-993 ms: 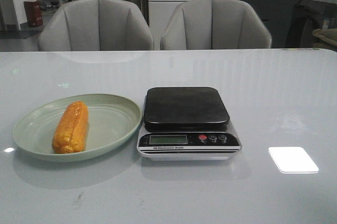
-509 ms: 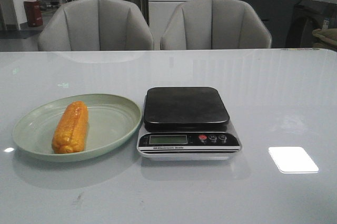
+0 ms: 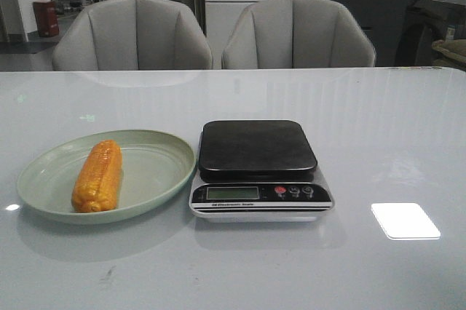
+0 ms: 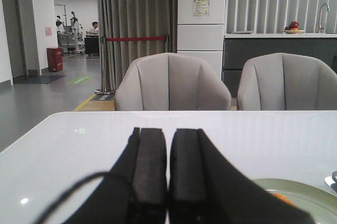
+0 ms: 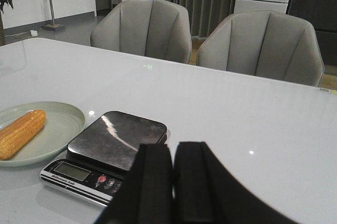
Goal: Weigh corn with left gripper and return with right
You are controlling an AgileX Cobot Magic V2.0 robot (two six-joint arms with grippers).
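So the table is a big pale glossy slab and neither arm shows in the front view, so both are pulled back on the robot's side. On the left half sits a pale green plate, and just beside it, toward the middle, a kitchen scale with a bare black platform, nothing on it yet.

The corn lies in the plate, toward its left side. Its long axis runs roughly front-to-back, away from the robot, tipped only slightly. I'd say that matters: a gripper coming in from the near side would want to close across the cob's width, not along it.

The left gripper has its two black pads pressed together with nothing between them, and the plate's rim peeks in at the corner of its wrist view, so the corn is ahead and off to its right. The right gripper is pinched closed and empty too, with the scale ahead and off to its left and the corn further out to its left.

Left arm looks clearly nearer the cob, which suits the task.
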